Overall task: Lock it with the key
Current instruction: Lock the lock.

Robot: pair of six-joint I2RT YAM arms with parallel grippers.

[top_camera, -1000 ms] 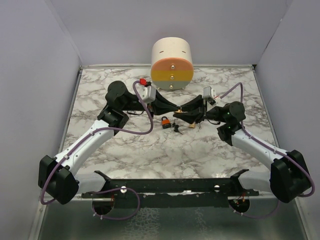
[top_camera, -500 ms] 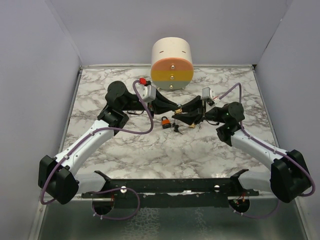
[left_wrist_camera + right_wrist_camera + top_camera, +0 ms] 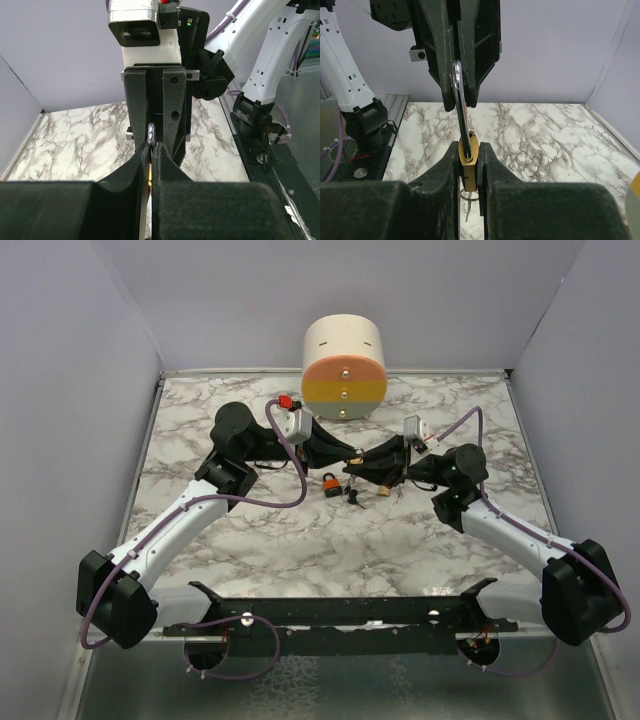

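— So, where's the key [image 3: 352, 494]?

— Off the marble tabletop [image 3: 250, 540], at the underside of the padlock [image 3: 329, 483] held between the hands, at the spot where the two arms meet. Neither hand touches it.

— And the hands?

— The right hand [image 3: 469, 156] is clenched on the body of a brass padlock [image 3: 468, 146], held clear of the tabletop. The left hand [image 3: 151, 152] faces it, clenched on that padlock's silvery shackle [image 3: 151, 133], which rises from the body.
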